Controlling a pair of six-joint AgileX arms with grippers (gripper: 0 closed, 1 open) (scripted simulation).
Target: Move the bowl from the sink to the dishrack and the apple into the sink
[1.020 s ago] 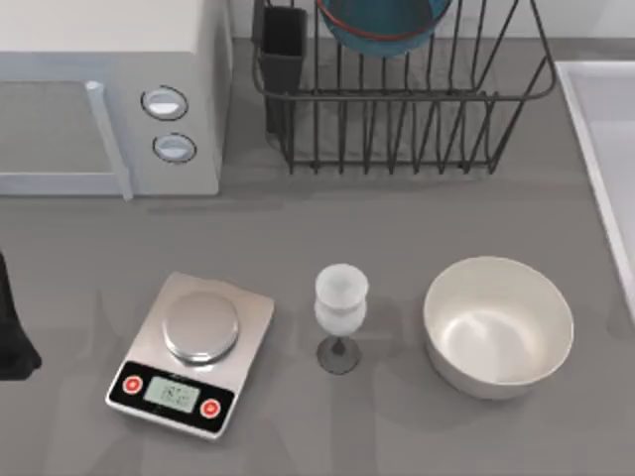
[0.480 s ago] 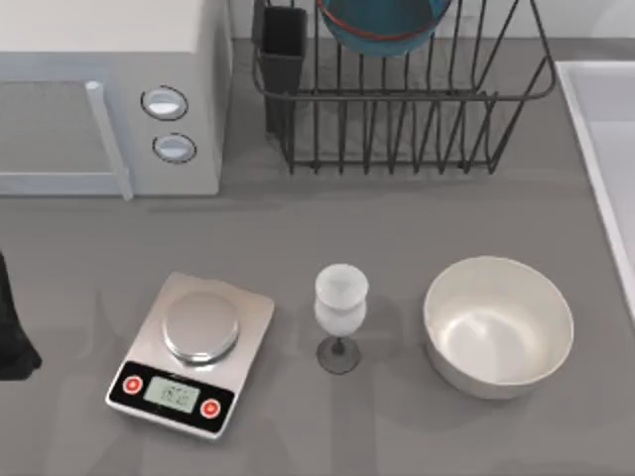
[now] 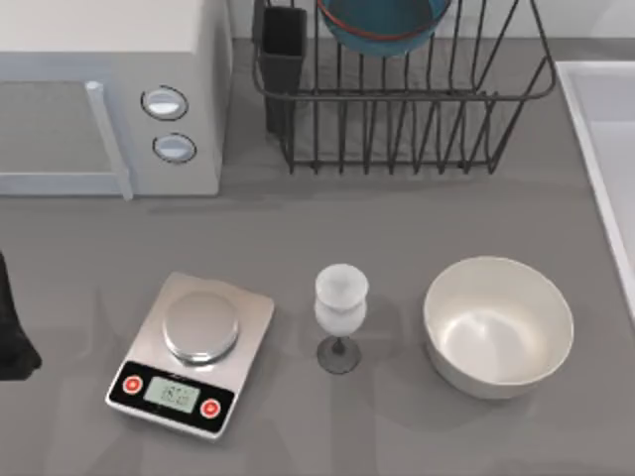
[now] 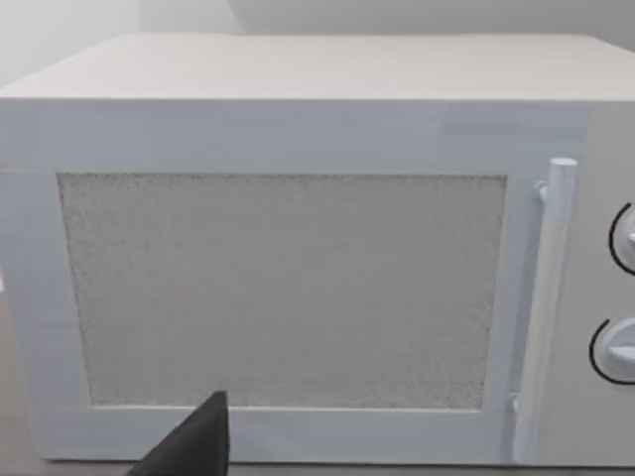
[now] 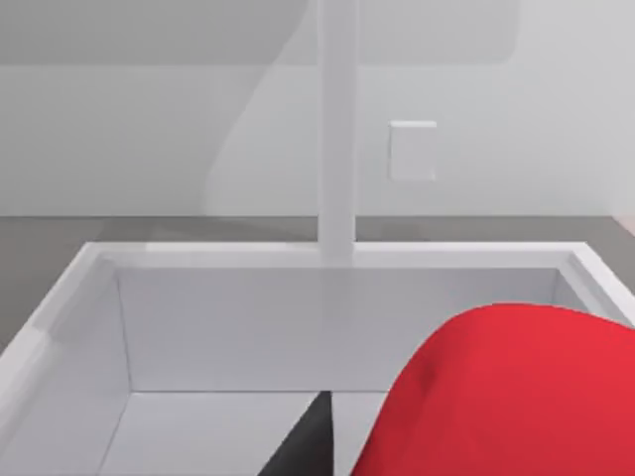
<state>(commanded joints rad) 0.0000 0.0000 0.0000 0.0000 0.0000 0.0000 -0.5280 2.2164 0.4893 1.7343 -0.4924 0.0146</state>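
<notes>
The right claw [image 5: 327, 446] hangs over the sink [image 5: 298, 258] grasping the apple [image 5: 516, 397], poised to drop it in. The bowl [image 3: 382, 25] already stands in the dishrack [image 3: 397, 99]; whether the parked left claw [image 4: 193, 446] is clenched, I cannot tell.

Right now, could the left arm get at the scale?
Probably yes: the left arm sits at the table's left edge, with bare table between it and the scale; the microwave stands farther back.

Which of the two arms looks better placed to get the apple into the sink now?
Right, I'd say. Its wrist view has the apple close up, directly over the sink. The left arm sits parked at the table's left edge, facing the microwave.
</notes>
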